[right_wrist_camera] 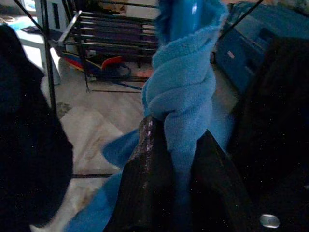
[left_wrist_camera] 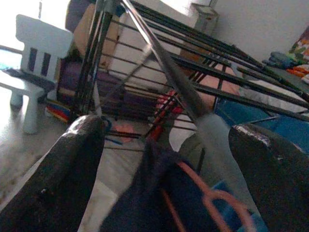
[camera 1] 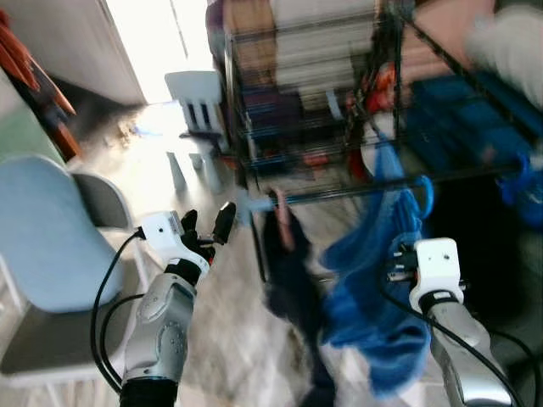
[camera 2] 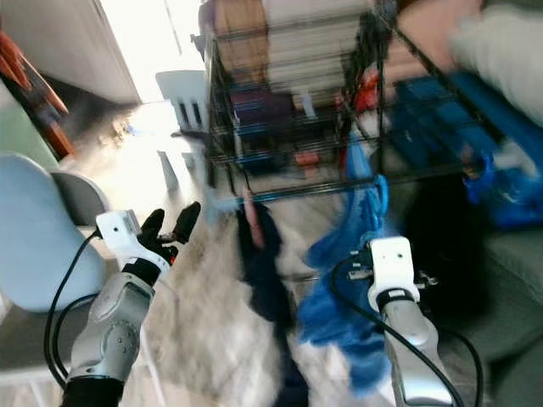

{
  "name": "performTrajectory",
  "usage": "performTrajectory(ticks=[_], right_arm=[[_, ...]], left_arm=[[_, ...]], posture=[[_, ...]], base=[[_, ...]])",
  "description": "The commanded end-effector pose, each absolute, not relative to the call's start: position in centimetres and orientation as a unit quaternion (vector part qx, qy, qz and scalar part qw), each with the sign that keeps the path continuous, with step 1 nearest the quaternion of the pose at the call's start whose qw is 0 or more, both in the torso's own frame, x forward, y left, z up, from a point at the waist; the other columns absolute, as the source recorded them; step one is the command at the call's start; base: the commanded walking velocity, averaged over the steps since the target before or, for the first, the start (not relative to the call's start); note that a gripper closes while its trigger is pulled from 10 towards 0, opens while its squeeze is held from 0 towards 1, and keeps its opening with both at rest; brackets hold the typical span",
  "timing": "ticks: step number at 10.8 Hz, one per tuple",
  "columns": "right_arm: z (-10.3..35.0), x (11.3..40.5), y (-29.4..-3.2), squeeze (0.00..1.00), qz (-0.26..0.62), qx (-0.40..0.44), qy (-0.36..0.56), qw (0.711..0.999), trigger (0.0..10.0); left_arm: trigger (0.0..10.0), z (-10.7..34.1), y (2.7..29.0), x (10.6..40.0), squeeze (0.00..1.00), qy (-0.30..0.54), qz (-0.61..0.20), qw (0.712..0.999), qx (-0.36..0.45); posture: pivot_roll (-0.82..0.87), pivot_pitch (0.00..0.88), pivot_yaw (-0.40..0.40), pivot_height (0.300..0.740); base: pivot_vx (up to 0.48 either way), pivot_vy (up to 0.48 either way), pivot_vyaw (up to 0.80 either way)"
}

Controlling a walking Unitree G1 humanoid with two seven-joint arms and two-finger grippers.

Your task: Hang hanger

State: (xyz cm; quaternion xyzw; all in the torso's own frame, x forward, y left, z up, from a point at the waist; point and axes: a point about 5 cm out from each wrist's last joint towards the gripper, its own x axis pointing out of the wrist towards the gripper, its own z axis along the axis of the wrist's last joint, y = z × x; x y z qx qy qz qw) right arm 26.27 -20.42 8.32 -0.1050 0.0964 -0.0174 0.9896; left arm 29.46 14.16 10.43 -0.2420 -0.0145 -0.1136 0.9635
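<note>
Head views smeared by blur; shelf contents on the black wire rack (camera 1: pixel 314 93) unreadable, a pale sleeve (camera 1: pixel 509 42) cut off at the upper right corner. Right gripper (right_wrist_camera: pixel 171 145) pinched tight on a fuzzy, bunched blue towel (camera 1: pixel 382 288), its fingertips buried in the cloth. Blue hanger (camera 1: pixel 422 197) hooked over the thin dark rail (camera 1: pixel 356 193), mostly hidden by the towel draped on it. Left gripper (camera 1: pixel 206 227) spread wide and empty, just short of the rail's pale end. Beside it, a limp dark garment (camera 1: pixel 284 263) on a pinkish hanger (left_wrist_camera: pixel 212 203). Further back, a white plastic child's chair (camera 1: pixel 199 106); at left, a rounded light-blue chair (camera 1: pixel 42 229).
</note>
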Motion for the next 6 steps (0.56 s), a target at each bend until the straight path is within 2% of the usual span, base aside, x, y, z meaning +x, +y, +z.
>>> performTrajectory(ticks=[1,5,6], right_arm=[[9.8,26.9,-19.2,0.0,0.001,-0.102,0.058,0.993,10.0],[9.2,27.1,-19.2,0.0,-0.009,-0.082,0.097,0.992,10.0],[8.8,27.8,-19.8,0.0,-0.015,-0.056,0.13,0.99,10.0]], left_arm=[[10.0,10.3,14.8,29.4,0.0,-0.011,-0.104,0.965,-0.24],[10.0,9.9,14.2,29.3,0.0,0.001,-0.116,0.963,-0.244],[10.0,9.7,14.1,29.3,0.0,0.008,-0.119,0.963,-0.243]], posture=[[-0.27,0.0,0.109,0.74],[-0.27,0.0,0.104,0.74],[-0.26,0.0,0.104,0.74]], base=[[0.0,0.0,0.0],[0.0,0.0,0.0],[0.0,0.0,0.0]])
